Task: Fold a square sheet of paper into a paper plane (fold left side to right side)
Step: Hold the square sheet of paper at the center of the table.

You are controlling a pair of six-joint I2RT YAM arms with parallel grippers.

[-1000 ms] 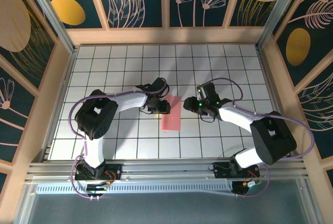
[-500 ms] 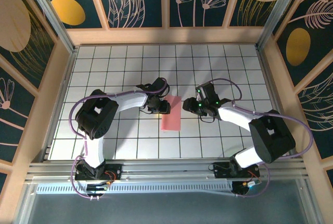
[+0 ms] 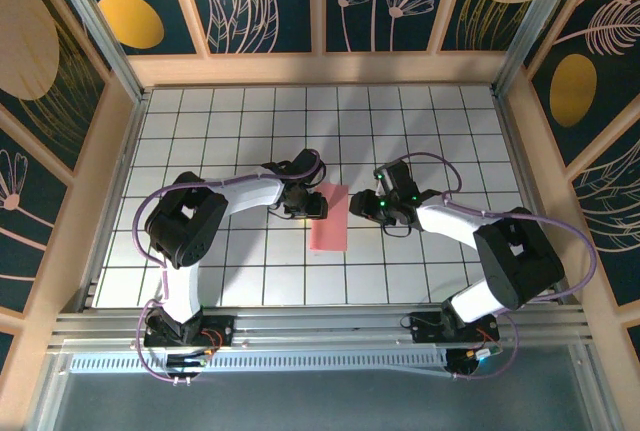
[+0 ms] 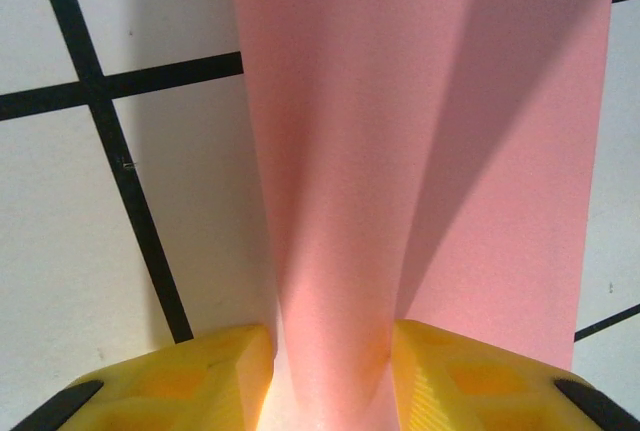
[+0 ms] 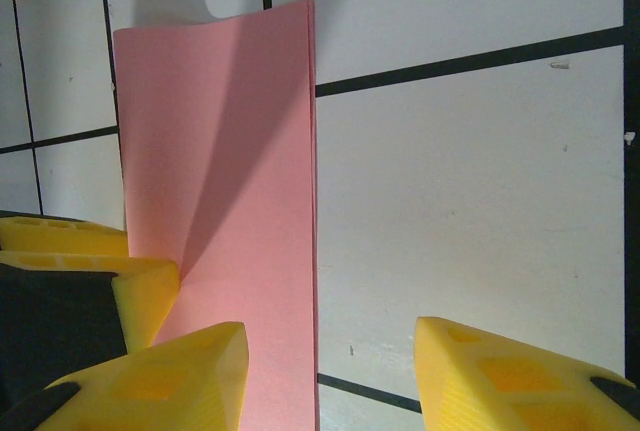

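The square sheet of paper [image 3: 330,226] lies folded in half as a salmon-pink rectangle on the tiled table, long side running away from the arms. My left gripper [image 3: 316,203] is at its far left corner, part open around a raised ridge of the paper [image 4: 420,101] that bulges up between the yellow fingers [image 4: 190,371]. My right gripper [image 3: 360,205] hovers open at the far right edge. In the right wrist view its left finger [image 5: 170,371] is over the paper [image 5: 230,151] and its right finger [image 5: 500,371] over bare tile, the layered paper edge running between them.
White tiles with black grid lines cover the table [image 3: 420,121]. Wooden walls with patterned panels [image 3: 110,181] enclose it on three sides. The left gripper's yellow finger [image 5: 140,291] sits close beside my right gripper's left finger.
My right gripper has crept slightly left toward the paper's right edge. The left gripper and the paper have stayed put.
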